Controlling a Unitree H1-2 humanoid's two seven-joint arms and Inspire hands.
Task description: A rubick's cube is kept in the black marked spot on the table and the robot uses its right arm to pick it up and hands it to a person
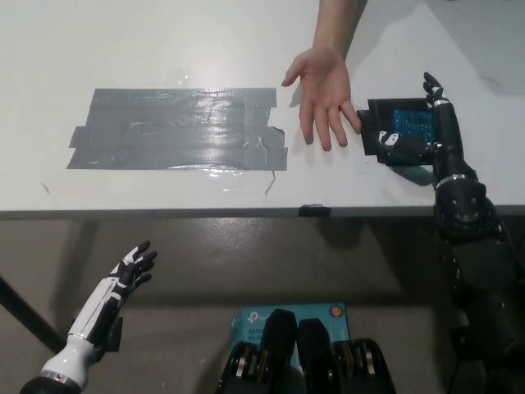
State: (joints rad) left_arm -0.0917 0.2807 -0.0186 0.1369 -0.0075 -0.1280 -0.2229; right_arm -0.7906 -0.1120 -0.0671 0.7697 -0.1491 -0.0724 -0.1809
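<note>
One cube [408, 125] sits on the black spot [371, 115] near the surface's [164, 41] right edge, right hand [426, 135] wide open beside it; left hand [127, 275] spread below; a person's hand [322, 94] lies open beside.

We see a pale grey flat table [123, 41] with a wide patch of shiny grey tape [176, 129] stuck across its middle. To the right lies a black taped square [379, 108] bearing a blue cube [413, 125], and a person's open hand [321, 94] rests palm-up beside it
</note>
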